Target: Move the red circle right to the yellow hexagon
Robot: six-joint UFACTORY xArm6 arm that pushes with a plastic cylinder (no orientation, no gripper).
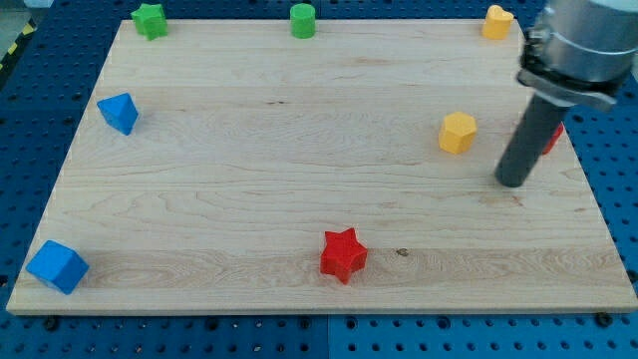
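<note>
Nearest the view's bottom, a blue cube (pixel 57 266) sits at the left corner of the wooden board (pixel 249 199) and a red star (pixel 343 254) lies near the middle. Farther up, my tip (pixel 513 181), a bare rod with nothing to open or close, rests right of the yellow hexagon (pixel 458 132). The red circle (pixel 553 137) peeks out just behind the rod. A blue block (pixel 119 113) lies at the left. Along the top edge are 3 pieces: a green star (pixel 150 20), a green cylinder (pixel 302 20) and a yellow block (pixel 497 21).

Bright even light, soft shadows, sharp
</note>
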